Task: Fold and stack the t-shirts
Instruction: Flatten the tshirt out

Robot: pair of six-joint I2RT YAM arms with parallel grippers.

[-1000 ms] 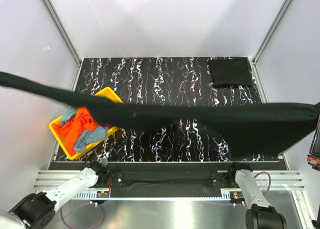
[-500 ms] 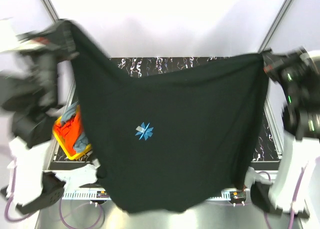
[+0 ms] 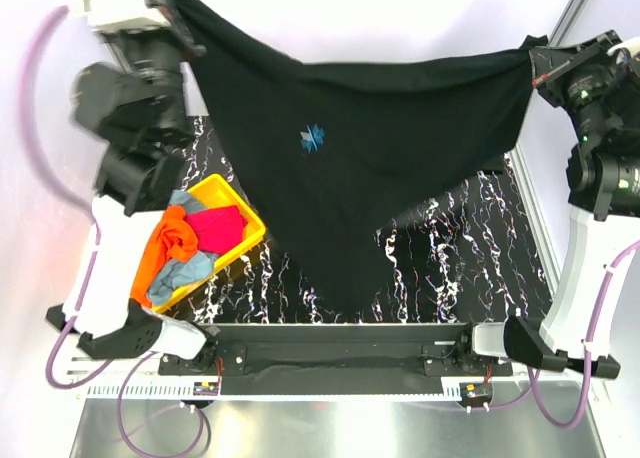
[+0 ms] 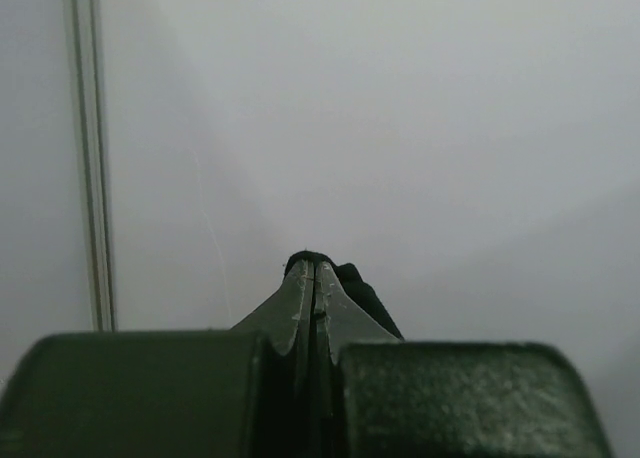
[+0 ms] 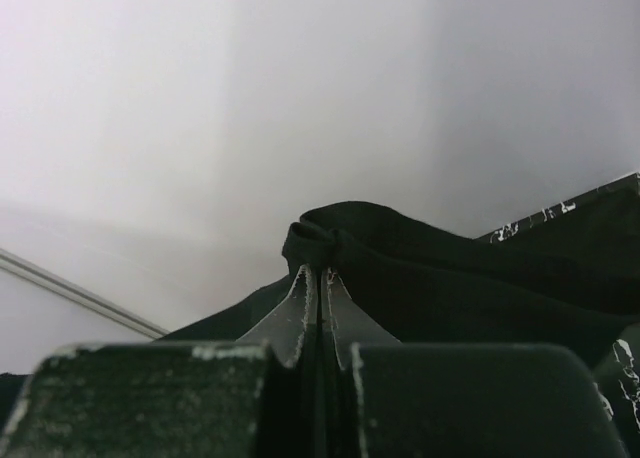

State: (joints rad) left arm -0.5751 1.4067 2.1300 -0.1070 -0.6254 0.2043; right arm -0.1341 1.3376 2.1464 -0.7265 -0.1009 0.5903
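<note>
A black t-shirt (image 3: pixel 370 148) with a small light-blue starburst print (image 3: pixel 313 137) hangs stretched in the air between both arms, its lower point sagging toward the table's front. My left gripper (image 3: pixel 170 0) is shut on its top left corner; in the left wrist view a bit of black cloth (image 4: pixel 360 288) pokes past the closed fingertips (image 4: pixel 314 268). My right gripper (image 3: pixel 535 63) is shut on the top right corner, where bunched black cloth (image 5: pixel 400 268) sits at the closed tips (image 5: pixel 320 275). More t-shirts, orange (image 3: pixel 170 240), magenta (image 3: pixel 218 226) and grey-blue (image 3: pixel 185 273), lie in the tray.
The yellow tray (image 3: pixel 252 240) stands at the left of the black marbled table (image 3: pixel 450 268). White walls and metal posts (image 3: pixel 565 8) enclose the space. Both arm bases sit on the rail (image 3: pixel 340 343) along the near edge.
The shirt went from a flat band across the view to hanging open, then both arms swung it toward the back. The magenta shirt in the tray now shows.
</note>
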